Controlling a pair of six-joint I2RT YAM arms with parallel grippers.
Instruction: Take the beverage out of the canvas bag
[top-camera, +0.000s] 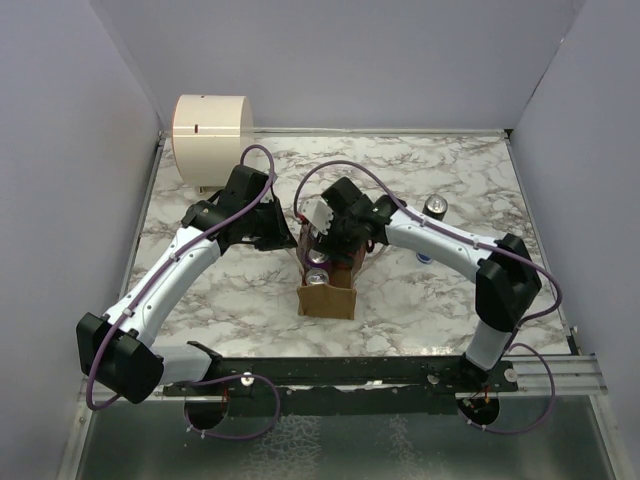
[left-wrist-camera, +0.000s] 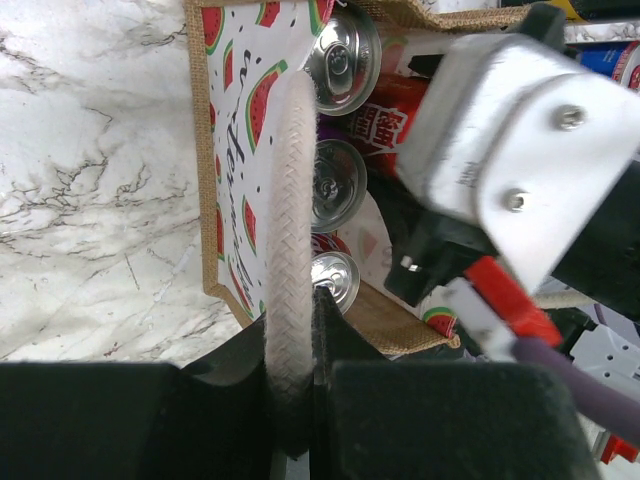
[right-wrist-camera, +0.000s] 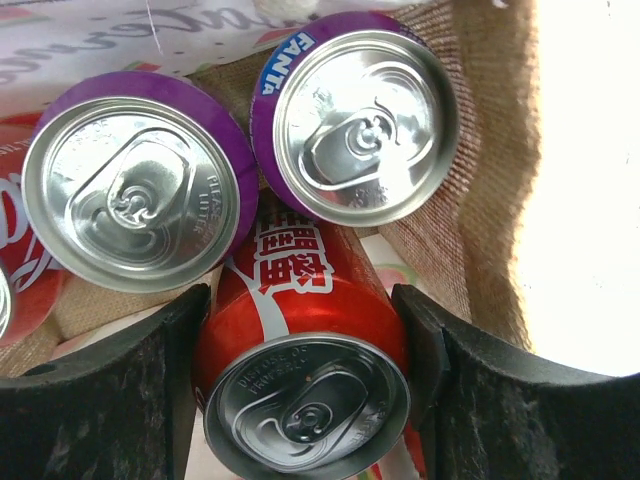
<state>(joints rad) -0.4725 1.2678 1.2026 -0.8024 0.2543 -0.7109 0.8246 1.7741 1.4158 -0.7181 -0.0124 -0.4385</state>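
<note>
The canvas bag (top-camera: 327, 298) stands at mid-table, tan with watermelon prints (left-wrist-camera: 225, 150), and holds several cans. My left gripper (left-wrist-camera: 300, 335) is shut on the bag's white braided handle (left-wrist-camera: 290, 230) at the bag's left side (top-camera: 292, 240). My right gripper (right-wrist-camera: 305, 320) reaches into the bag from above (top-camera: 325, 240). Its two fingers press both sides of a tilted red cola can (right-wrist-camera: 300, 300), also seen in the left wrist view (left-wrist-camera: 385, 125). Two purple Fanta cans (right-wrist-camera: 355, 120) (right-wrist-camera: 130, 190) stand just beyond it.
A cream cylindrical container (top-camera: 210, 128) lies at the back left. Two cans stand on the marble table right of the bag, beside my right arm. Grey walls close in the left, back and right sides.
</note>
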